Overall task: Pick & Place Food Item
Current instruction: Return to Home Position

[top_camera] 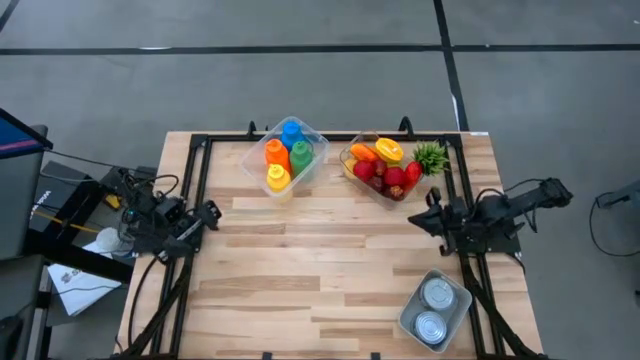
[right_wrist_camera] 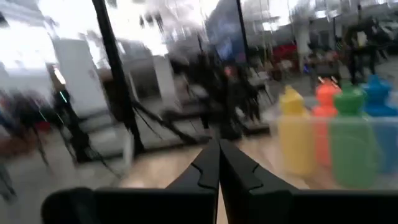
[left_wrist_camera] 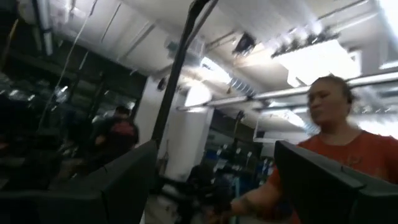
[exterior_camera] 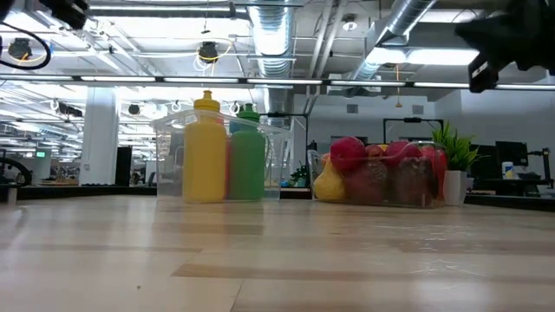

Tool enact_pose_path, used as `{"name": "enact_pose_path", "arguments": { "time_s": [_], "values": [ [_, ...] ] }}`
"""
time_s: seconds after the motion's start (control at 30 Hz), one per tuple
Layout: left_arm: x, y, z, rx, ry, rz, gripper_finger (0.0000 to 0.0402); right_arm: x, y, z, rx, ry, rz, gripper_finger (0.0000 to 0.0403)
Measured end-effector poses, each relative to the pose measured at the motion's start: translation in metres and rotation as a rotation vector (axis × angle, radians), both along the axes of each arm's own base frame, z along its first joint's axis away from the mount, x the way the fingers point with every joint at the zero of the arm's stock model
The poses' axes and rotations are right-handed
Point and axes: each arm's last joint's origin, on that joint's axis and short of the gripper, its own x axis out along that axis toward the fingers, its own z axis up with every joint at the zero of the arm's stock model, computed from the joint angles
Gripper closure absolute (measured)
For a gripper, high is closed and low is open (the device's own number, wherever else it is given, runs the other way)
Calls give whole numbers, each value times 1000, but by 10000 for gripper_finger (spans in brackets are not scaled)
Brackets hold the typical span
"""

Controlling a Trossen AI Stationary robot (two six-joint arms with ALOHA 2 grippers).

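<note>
The right transparent bin [top_camera: 346,165] sits upright, heaped with red fruit [top_camera: 394,180], probably apples, and yellow-orange pieces [top_camera: 387,150].

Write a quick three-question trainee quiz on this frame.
1. True or false: the right gripper is shut and empty, and the left gripper is open.
2. How many bottles stand in the left bin? A) two B) four C) six
3. Fill in: the bin near the right arm holds two ___.
Key: 1 true; 2 B; 3 cans.
</note>
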Motion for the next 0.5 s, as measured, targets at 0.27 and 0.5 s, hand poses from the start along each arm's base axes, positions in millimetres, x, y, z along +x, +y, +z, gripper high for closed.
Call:
{"name": "enact_pose_path", "arguments": {
  "time_s": [0.27,0.5],
  "values": [
    [6,-4,-12,87,123,28,86,3,1,-25,50,123,22,403],
    [12,-8,-29,181,280,24,86,5,-1,-27,47,139,-5,403]
  ]
}}
